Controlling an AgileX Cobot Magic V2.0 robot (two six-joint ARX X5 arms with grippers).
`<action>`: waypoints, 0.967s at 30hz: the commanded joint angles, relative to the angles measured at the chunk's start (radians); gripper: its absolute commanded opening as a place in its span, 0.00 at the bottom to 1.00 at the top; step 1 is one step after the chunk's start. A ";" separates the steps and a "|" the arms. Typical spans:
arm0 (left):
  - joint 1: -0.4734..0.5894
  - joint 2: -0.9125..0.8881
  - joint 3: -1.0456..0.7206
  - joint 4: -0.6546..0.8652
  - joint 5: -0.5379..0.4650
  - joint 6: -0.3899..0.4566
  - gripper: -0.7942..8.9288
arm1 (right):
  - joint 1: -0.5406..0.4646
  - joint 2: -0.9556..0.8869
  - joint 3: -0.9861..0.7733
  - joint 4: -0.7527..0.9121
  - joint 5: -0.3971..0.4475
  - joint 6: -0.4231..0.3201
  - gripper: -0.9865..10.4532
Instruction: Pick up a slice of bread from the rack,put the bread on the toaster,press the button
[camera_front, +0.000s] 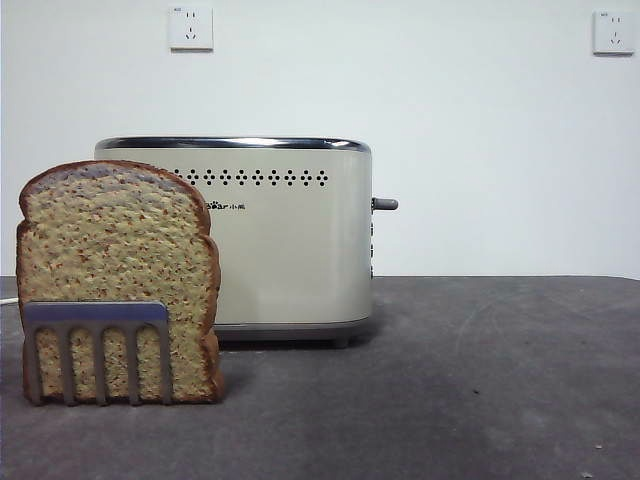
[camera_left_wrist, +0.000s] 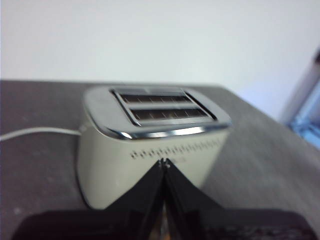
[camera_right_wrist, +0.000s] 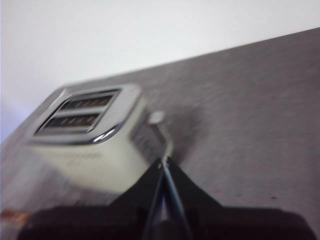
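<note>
Front view low and level across the table, both wrist views looking down, all sharing the toaster (camera_front: 285, 240)

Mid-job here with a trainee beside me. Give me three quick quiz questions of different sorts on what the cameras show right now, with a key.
1. True or false: the slice of bread already sits in one of the toaster's slots.
2. Multiple choice: the left end effector is A) shut, holding nothing, B) clamped on the bread, C) wide open over the rack.
3. Fill in: the grey lever sticks out from the toaster's ____ side in the front view.

Key
1. False: the bread stands upright in the rack, in front of the toaster, and both slots show empty in the wrist views.
2. A. The right end effector is shut and empty too.
3. Right.
</note>
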 joint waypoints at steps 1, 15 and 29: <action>0.002 0.070 0.065 -0.090 0.068 0.171 0.07 | 0.003 0.063 0.098 -0.082 -0.077 -0.141 0.08; -0.084 0.294 0.271 -0.357 0.143 0.424 0.08 | 0.096 0.233 0.290 -0.365 -0.145 -0.369 0.08; -0.212 0.359 0.347 -0.359 0.037 0.457 0.70 | 0.105 0.249 0.290 -0.365 -0.146 -0.376 0.08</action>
